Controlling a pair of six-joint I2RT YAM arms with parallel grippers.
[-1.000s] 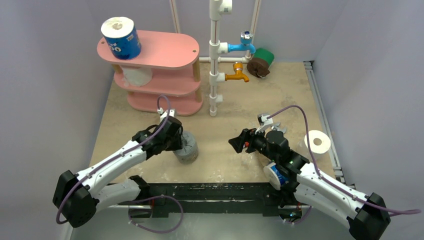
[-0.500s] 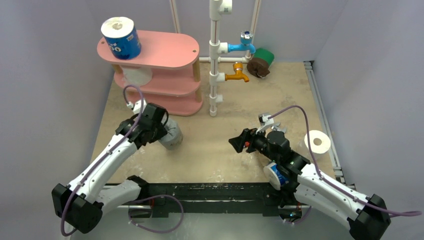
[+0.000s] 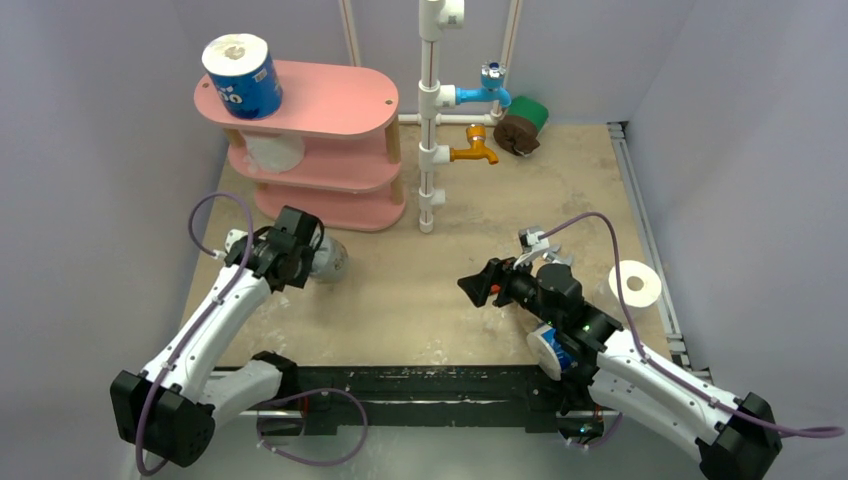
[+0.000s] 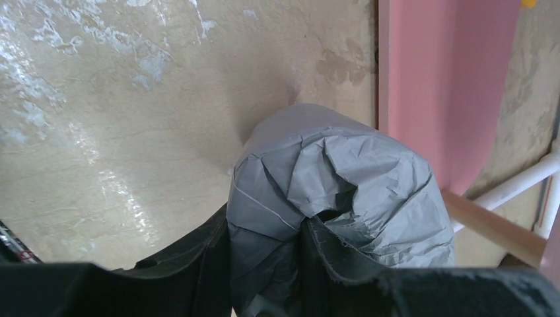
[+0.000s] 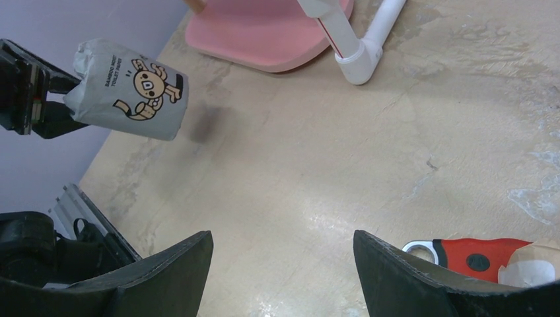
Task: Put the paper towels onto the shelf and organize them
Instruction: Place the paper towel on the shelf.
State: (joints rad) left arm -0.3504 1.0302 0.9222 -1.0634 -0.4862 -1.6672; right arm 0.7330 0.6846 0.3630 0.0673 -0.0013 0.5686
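We find the left gripper [image 3: 311, 262] clamped on one end of the grey roll [image 5: 129, 90]. The roll is held sideways above the table [image 3: 450, 200], just in front of the bottom board of the shelf [image 3: 330, 100]. The right gripper [image 5: 282, 239] hangs empty, fingers wide apart. A blue roll [image 3: 242, 75] stands on the top board and a white roll [image 3: 272, 150] sits on the middle board. A loose roll [image 3: 636, 286] lies on the table at right.
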